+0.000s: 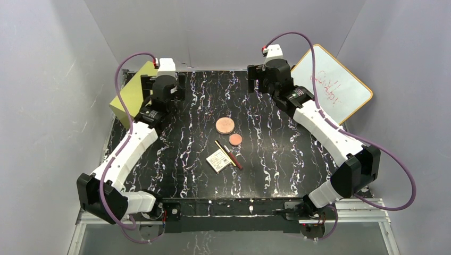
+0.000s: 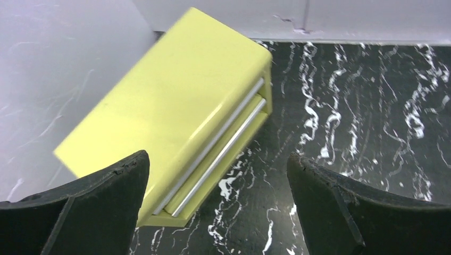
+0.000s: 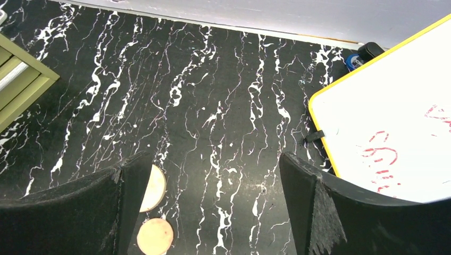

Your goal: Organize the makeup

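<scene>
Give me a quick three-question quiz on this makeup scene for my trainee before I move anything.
1. True or false: the right end effector is open and holds nothing.
2. What does the left end effector face? A) drawer box B) whiteboard C) palette
3. Which lies nearer the near edge of the table: the larger disc or the smaller disc?
Key: 1 true; 2 A; 3 smaller disc.

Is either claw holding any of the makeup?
No, the left gripper and right gripper hang open and empty, away from the makeup.
</scene>
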You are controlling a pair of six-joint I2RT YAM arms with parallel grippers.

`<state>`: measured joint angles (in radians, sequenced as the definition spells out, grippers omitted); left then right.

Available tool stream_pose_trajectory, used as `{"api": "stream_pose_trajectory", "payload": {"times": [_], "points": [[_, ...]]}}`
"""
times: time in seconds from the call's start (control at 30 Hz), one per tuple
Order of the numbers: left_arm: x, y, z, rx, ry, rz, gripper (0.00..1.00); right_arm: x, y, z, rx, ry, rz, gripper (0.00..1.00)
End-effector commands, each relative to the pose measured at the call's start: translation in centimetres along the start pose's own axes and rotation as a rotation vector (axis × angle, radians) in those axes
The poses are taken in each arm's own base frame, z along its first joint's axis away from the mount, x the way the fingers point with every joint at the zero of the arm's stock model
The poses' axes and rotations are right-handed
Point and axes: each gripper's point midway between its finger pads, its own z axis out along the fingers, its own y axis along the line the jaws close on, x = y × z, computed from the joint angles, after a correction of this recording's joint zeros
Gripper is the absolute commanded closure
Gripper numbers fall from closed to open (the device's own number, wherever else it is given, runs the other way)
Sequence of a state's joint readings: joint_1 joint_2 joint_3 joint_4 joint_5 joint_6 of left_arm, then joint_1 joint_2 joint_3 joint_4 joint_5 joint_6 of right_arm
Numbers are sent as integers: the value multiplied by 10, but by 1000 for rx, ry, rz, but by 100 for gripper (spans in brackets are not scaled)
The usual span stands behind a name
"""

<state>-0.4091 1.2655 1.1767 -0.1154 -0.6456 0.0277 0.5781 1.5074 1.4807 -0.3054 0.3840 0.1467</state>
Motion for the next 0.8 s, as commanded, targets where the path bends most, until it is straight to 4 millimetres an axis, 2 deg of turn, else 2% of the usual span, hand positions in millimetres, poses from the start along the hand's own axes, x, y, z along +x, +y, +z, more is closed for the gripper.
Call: {"api": "stream_pose_trajectory", "payload": {"times": [0.0, 0.13, 0.27, 0.33, 0.53, 0.77], "points": [[-26, 54, -26, -230, -35, -114, 1, -19, 3, -13, -30, -53, 24, 1], [-24, 90, -55, -358, -31, -209, 1, -10, 15, -16, -103, -45, 55, 1], [-1, 128, -79, -539, 14, -263, 1, -6, 18, -15, -119, -34, 58, 1], [10, 143, -80, -596, 30, -309, 1, -6, 20, -18, -130, -41, 60, 1], [39, 183, -47, -539, 145, -563, 1, -3, 24, -25, -167, -49, 75, 1], [56, 200, 17, -341, 215, -838, 1, -5, 24, -37, -191, -69, 89, 1]]}}
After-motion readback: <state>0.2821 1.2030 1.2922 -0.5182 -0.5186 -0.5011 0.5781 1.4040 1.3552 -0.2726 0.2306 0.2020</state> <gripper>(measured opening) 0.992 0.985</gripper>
